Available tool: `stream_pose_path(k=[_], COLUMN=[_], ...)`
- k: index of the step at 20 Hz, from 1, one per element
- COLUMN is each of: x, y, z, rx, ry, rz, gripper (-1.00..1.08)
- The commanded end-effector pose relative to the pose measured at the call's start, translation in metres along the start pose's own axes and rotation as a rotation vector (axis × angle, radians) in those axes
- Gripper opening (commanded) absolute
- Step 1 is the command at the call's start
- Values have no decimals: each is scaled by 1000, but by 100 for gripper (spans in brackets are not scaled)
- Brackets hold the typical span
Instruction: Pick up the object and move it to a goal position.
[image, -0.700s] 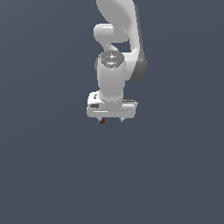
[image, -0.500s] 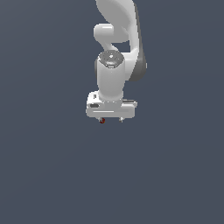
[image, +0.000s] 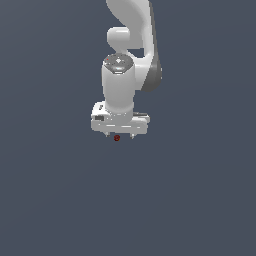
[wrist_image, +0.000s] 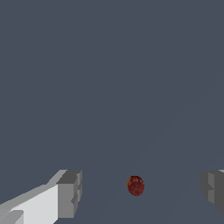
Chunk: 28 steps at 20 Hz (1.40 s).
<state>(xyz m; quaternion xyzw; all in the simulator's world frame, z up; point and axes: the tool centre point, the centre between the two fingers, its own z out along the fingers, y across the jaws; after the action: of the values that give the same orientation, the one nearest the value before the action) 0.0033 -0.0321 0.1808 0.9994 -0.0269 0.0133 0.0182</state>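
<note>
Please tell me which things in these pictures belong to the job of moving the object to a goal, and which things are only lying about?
Belong to the job:
- the ball, small, dark red with yellow patches, between the fingers and not touched by either
- the gripper, open, fingers wide apart

Only lying about:
- nothing else; only the plain grey surface shows. No goal marker is visible.

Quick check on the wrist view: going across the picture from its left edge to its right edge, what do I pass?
Left finger pad → ball → right finger pad; gaps show on both sides of the ball.
</note>
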Motion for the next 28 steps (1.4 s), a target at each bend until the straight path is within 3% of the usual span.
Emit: stream_pose_path(k=[1,12,28], x=[-1,-23,-90], y=[0,10,28], z=[2,34,102], rx=[0,9,36], ry=[-1,-8,-19], rz=[-6,-117,-389], gripper=[100,100,100])
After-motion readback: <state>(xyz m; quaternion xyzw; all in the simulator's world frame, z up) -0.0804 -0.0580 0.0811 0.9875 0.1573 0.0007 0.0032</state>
